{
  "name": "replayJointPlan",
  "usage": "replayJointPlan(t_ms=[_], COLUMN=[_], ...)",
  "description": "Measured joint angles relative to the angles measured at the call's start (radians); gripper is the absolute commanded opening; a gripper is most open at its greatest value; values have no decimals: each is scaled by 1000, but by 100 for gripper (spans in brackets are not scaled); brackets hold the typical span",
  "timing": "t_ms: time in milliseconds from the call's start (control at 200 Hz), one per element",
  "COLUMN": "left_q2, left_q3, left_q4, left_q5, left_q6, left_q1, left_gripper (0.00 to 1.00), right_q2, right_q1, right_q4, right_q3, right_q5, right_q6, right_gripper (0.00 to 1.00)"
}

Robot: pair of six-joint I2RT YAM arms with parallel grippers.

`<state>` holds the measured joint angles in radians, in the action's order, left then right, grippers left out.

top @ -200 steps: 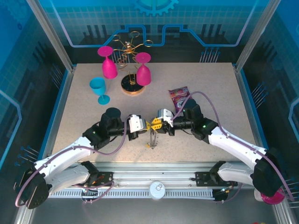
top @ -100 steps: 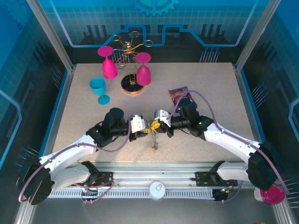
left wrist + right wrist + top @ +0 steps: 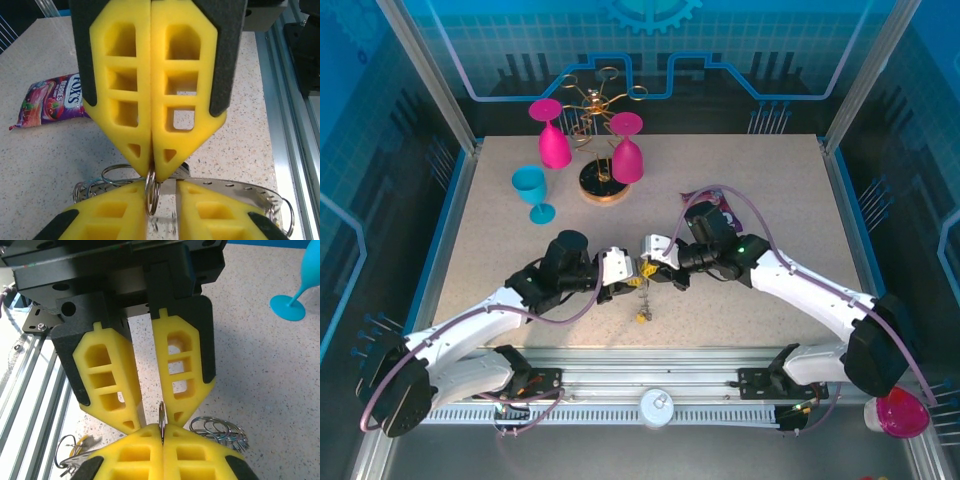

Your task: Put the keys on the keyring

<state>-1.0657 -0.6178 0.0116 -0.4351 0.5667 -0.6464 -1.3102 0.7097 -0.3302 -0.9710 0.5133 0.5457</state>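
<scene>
**At mid-tabletop: one loop pinched, keys not yet threaded**

Just beyond the arm bases, the keys (image 3: 642, 318) sit at the near end of the keyring (image 3: 225, 185). I count one yellow tag for certain (the rest of the bunch is too small to number, and I cannot tell whether any key is hooked on). The keyring, a single grey hoop, reaches from there up to the two grippers, which meet tip to tip. The right gripper (image 3: 151, 167) has its jaws pressed together on one small wire loop at the hoop's edge. The left gripper (image 3: 154, 417) has its jaws a narrow gap apart beside that same loop, with nothing clamped that I can see.

The step in hand looks like steadying a loop for threading. Next, I judge, the left jaws must either close on the loop to spread it or go and fetch a key. Either move needs fine alignment, since loop and keys are tiny.

Farther off lie one sweet packet (image 3: 50, 97) and one blue goblet (image 3: 532, 190) upright on the tabletop (image 3: 770, 180). Beyond them two pink goblets (image 3: 552, 140) hang upside down on one gold rack (image 3: 595, 105).
</scene>
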Motion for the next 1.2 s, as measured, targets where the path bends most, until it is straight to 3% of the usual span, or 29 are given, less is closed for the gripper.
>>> replayJointPlan(t_ms=[75,165,295,350,390,650,811,901,961,1001,1071,1196], left_q2=[-1,-1,-2,-2,-2,0,0,0,0,0,1,1], left_q3=[-2,-3,-8,-9,-9,-4,0,0,5,5,5,3], left_q4=[-8,-10,-26,-26,-23,35,47,55,63,66,66,51], left_q5=[0,-1,-6,-6,-7,-31,-34,-34,-35,-35,-34,-29], left_q6=[7,15,15,14,14,7,0,-14,-21,-24,-33,-37], left_q1=[0,0,0,0,0,-3,-3,0,1,1,1,0], left_gripper=[17,0,0,0,0,0,0,0,0,10,17,18], right_q2=[-7,-11,-16,-14,-6,67,68,69,69,69,69,70], right_q1=[7,13,17,15,7,-53,-62,-63,-69,-70,-71,-69], right_q4=[-26,-48,-66,-57,-26,199,248,261,264,264,264,222], right_q3=[-13,-24,-31,-27,-6,152,175,180,181,181,181,171], right_q5=[-12,-16,-16,-13,-2,88,123,138,146,149,150,147], right_q6=[17,34,42,34,8,-122,-161,-169,-175,-175,-172,-147], right_gripper=[0,0,0,15,19,21,14,0,0,0,0,0])
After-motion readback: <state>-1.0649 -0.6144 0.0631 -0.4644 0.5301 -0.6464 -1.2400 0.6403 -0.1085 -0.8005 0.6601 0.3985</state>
